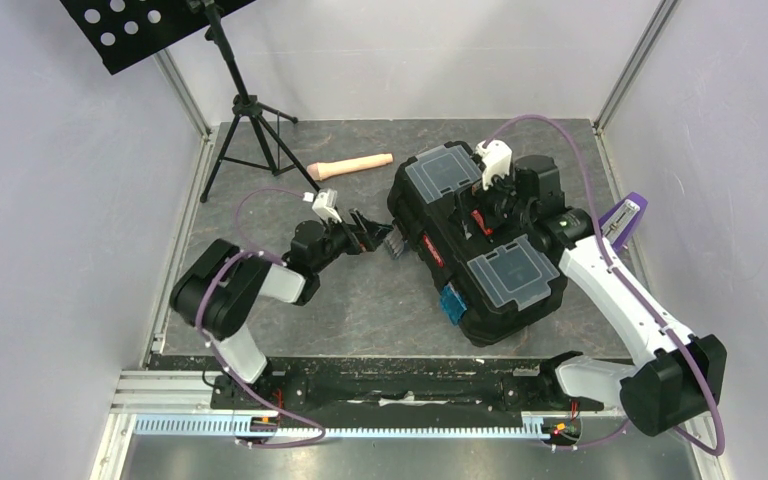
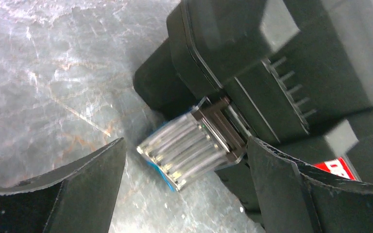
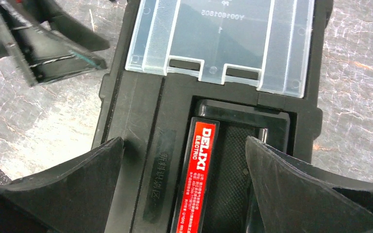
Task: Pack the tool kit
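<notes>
- I see the black toolbox [image 1: 480,245] right of centre on the grey marbled table [image 1: 360,310], set at a slant, lid shut
- Its two clear-lidded compartments show from above, one at the upper left end [image 1: 443,172] and one at the lower right end [image 1: 508,272], with the red-labelled carry handle [image 3: 199,179] in the recess between them
- My left claw [image 1: 375,235] sits low at the toolbox's left side, jaws spread wide and holding nothing
- In the left wrist view a ribbed translucent latch [image 2: 189,145], blue along its underside, sticks out from the box wall into the gap between the fingers [image 2: 92,179]; I cannot tell whether either finger touches it
- My right claw [image 1: 485,210] is over the middle of the toolbox, jaws fully apart and gripping nothing
- From the right wrist, its fingers [image 3: 291,184] stand on either side of the handle recess
- A second latch [image 1: 452,303], blue, shows on the box's near side
- A beige cylindrical handle [image 1: 350,166] lies at upper centre, near a black tripod stand [image 1: 245,110]
- A purple stapler-like object [image 1: 623,217] rests at the table's right edge
</notes>
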Controlling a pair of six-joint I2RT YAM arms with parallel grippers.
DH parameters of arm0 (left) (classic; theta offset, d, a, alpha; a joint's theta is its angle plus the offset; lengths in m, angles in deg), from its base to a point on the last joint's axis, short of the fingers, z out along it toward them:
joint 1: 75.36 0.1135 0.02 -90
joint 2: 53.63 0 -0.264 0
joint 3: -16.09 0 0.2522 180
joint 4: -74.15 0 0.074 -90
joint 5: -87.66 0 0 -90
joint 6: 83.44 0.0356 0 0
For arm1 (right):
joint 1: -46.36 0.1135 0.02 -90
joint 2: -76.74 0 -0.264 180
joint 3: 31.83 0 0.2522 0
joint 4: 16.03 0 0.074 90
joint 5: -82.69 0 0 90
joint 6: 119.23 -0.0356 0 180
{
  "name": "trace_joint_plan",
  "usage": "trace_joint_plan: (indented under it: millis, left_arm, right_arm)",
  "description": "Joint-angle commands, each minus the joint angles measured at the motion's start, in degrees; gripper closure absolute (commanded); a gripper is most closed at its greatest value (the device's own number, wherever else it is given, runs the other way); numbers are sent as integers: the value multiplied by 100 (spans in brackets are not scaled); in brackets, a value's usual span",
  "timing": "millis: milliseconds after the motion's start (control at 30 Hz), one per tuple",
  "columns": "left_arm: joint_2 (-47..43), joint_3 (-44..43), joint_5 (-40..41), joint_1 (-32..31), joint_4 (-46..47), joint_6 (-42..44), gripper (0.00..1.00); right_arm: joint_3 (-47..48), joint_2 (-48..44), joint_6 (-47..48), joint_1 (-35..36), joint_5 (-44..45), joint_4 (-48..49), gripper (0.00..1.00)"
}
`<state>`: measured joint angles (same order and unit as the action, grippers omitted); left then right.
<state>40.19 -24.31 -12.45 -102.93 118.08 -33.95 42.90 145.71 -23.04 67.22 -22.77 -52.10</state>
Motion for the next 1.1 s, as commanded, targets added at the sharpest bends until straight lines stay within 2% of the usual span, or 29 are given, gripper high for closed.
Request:
trace_joint_plan:
  millis: [0, 67, 367, 933, 1067]
  left_arm:
    - [1072, -535, -1421, 433, 2048, 59, 1]
    - [1374, -694, -1743, 555, 2327, -54, 2]
    - [2210, -1366, -2888, 574, 2314, -181, 4]
    - [2763, -1590, -3645, 559, 2249, -312, 7]
    - [2748, -1533, -3797, 558, 2545, -554, 11]
  right_arm:
    - [-169, -146, 83, 93, -82, 130, 2]
    - [-205, -202, 113, 101, -69, 122, 2]
    - [-231, -222, 202, 129, -89, 104, 2]
    - [-242, -189, 224, 199, -145, 142, 2]
    - [-247, -214, 235, 199, -94, 143, 2]
